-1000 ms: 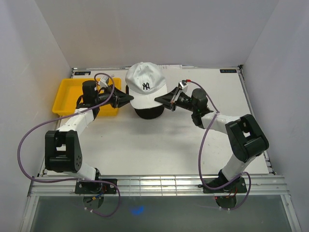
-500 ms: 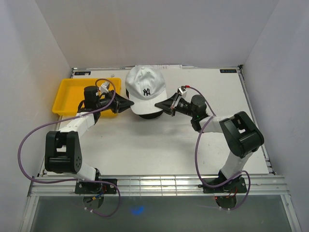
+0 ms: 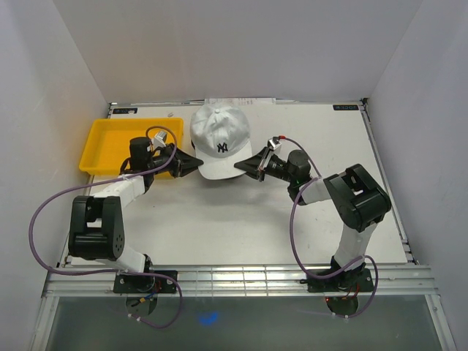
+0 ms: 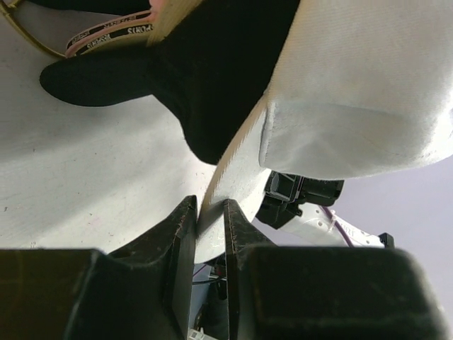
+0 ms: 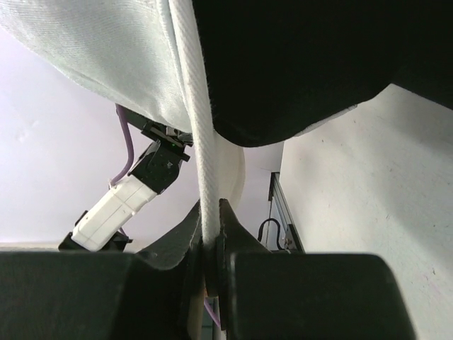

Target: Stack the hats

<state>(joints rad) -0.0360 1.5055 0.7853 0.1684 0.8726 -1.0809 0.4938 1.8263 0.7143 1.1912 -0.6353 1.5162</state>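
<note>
1. The left tool (image 3: 196, 162) is gripping the lower side edge of a white fabric baseball cap (image 3: 219, 137) with a dark embroidered front logo. In the left wrist view the pale hem is running straight down into the narrow gap between the two black fingers (image 4: 180, 237).
2. The right tool (image 3: 240, 162) is pinching the opposite side edge of the same white cap. Its fingers (image 5: 237, 244) are pressing almost together, with only the stitched fabric band between them.
3. The white cap is sitting crown up between the two tool tips, and its brim is lying in the gap between them.
4. A black fabric cap (image 4: 216, 85) is lying beneath the white cap, just beyond the fingertips of each tool. In the left wrist view its dark curved brim is stretching out low over the white tabletop (image 4: 85, 170).
5. The gripped edges of the white cap are hanging clear of the tabletop on both sides, while the fabric above them is draping over the black cap.
6. A yellow rectangular plastic tray (image 3: 102, 146) is resting on the tabletop behind and outboard of the left tool, beside that arm's wrist and apart from the caps.
</note>
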